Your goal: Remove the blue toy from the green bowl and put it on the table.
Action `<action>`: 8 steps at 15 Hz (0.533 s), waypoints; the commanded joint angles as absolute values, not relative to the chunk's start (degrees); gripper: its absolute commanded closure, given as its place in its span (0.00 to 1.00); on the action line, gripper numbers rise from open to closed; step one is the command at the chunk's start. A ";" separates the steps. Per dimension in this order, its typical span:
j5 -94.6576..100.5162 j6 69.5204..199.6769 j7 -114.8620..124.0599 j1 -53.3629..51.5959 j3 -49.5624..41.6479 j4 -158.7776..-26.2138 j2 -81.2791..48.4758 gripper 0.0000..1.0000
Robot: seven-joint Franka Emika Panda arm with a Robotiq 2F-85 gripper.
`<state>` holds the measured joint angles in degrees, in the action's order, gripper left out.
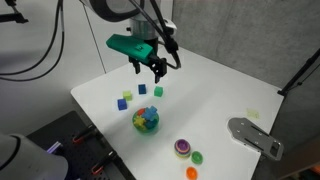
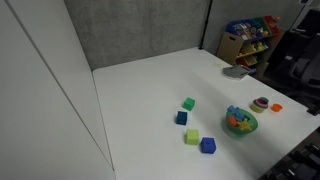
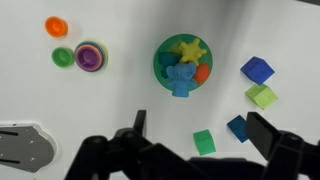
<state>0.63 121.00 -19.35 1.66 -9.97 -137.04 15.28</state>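
The green bowl point(image 3: 159, 58) sits on the white table point(image 3: 110, 100) and holds several toys. The blue toy point(image 3: 181, 78) lies at the bowl's near rim, beside a yellow star and an orange piece. The bowl also shows in both exterior views point(image 1: 146, 129) point(image 2: 243, 131). My gripper point(image 3: 204, 128) is open and empty. It hangs high above the table point(image 1: 220, 90), over the small cubes and short of the bowl, as an exterior view shows point(image 1: 152, 66). The gripper is out of view in the exterior view that looks from the table's front.
Two blue cubes point(image 3: 257, 69) point(image 3: 238, 127) and two green cubes point(image 3: 261, 96) point(image 3: 204, 141) lie near the bowl. A purple-topped piece point(image 3: 90, 56), an orange cup point(image 3: 56, 26) and a green cup point(image 3: 62, 57) lie to one side. A grey plate point(image 3: 25, 148) lies at the edge.
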 commanded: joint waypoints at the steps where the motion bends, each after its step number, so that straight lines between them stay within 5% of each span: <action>1: -2.44 124.54 -18.17 1.51 -8.60 -135.80 8.74 0.00; 8: -7.39 133.64 -18.83 1.80 -5.45 -135.66 -3.23 0.00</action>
